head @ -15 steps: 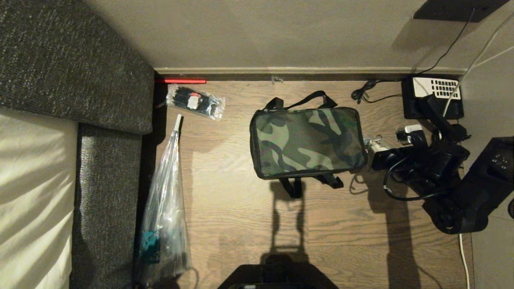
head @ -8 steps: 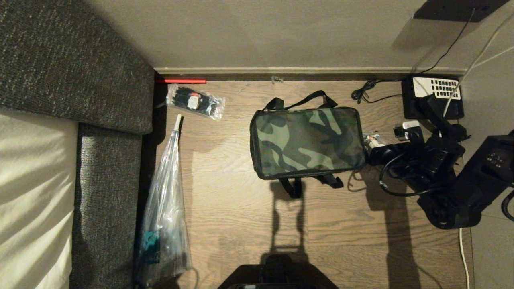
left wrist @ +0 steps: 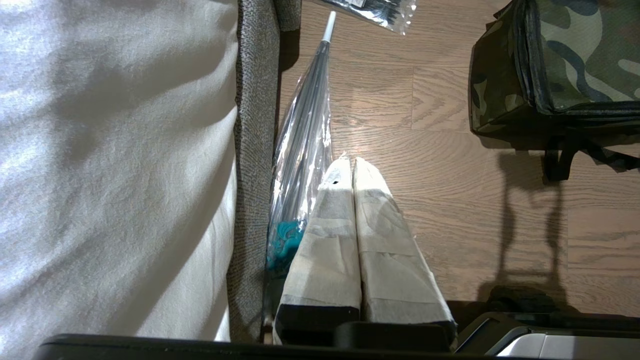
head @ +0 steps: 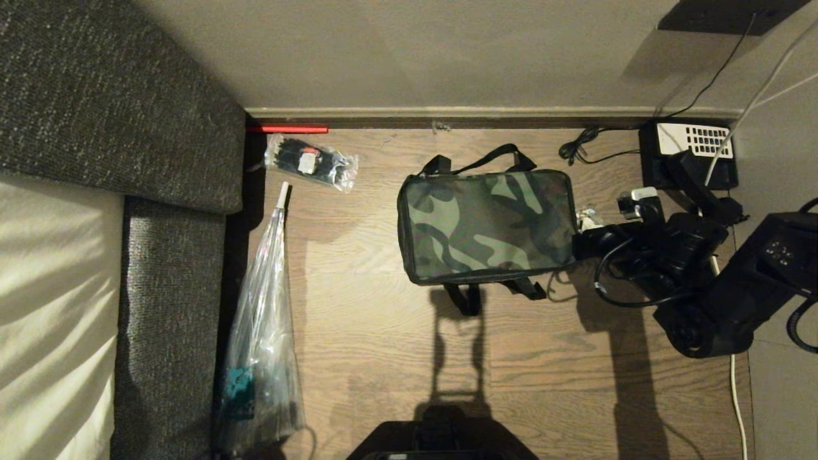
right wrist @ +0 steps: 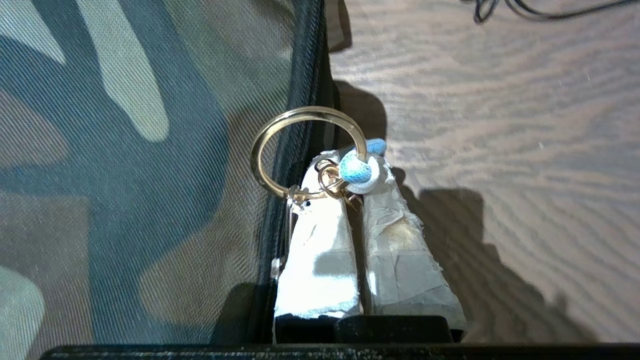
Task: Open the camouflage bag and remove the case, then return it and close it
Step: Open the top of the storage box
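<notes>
The right tool (right wrist: 350, 172) sits at the bag's (head: 489, 223) right end, its two taped fingers (right wrist: 320, 240) pinched narrow on the zip pull: one brass ring (right wrist: 306, 150) with a blue-white cord (right wrist: 357, 167). The one camouflage bag lies shut on the wooden floor (head: 396, 345), mid-scene, two black straps showing at its near side. Right and farther off sits one black phone (head: 689, 153). Left of the bag lie one clear plastic packet and one folded clear umbrella, beside a grey sofa (head: 96, 108). The left tool (left wrist: 350, 170) hangs near the folded umbrella, fingers pressed together, holding nothing.
</notes>
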{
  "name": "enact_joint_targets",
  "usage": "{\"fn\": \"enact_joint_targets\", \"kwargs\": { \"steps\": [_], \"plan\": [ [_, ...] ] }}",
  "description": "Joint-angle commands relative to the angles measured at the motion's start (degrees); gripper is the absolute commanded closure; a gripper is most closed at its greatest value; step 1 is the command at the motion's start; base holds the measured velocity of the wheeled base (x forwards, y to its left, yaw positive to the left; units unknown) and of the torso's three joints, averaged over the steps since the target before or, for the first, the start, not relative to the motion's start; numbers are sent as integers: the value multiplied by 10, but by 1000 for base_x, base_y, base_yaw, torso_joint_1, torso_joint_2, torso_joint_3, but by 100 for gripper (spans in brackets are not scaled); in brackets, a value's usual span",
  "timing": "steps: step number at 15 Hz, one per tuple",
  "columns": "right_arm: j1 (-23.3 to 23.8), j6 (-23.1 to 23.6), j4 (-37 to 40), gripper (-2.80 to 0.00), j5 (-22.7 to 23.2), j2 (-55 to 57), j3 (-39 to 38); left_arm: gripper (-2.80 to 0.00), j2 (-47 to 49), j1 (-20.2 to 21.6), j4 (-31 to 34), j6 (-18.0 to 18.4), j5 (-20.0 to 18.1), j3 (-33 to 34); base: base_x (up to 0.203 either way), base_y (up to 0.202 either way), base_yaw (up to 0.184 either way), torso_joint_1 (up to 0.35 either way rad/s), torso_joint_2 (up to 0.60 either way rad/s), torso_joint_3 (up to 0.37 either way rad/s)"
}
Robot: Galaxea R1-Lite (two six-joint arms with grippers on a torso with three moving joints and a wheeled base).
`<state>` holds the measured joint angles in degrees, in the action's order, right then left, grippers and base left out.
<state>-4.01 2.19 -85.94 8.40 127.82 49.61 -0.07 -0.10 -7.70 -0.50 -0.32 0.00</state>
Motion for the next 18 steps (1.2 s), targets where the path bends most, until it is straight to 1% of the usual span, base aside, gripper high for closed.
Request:
{"fn": "enact_joint_targets", "kwargs": {
  "steps": [1,8,15,18],
  "plan": [
    [-1,0,-4,0,0,2,11,0,1,0,-1,0,0,23,0,0,0,0,0,0],
    [0,-3,24,0,1,-11,27,0,1,0,0,0,0,23,0,0,0,0,0,0],
    [10,-4,29,0,0,-23,31,0,1,0,0,0,0,23,0,0,0,0,0,0],
    [9,-16,37,0,1,-22,36,0,1,0,-1,0,1,23,0,0,0,0,0,0]
  ]
}}
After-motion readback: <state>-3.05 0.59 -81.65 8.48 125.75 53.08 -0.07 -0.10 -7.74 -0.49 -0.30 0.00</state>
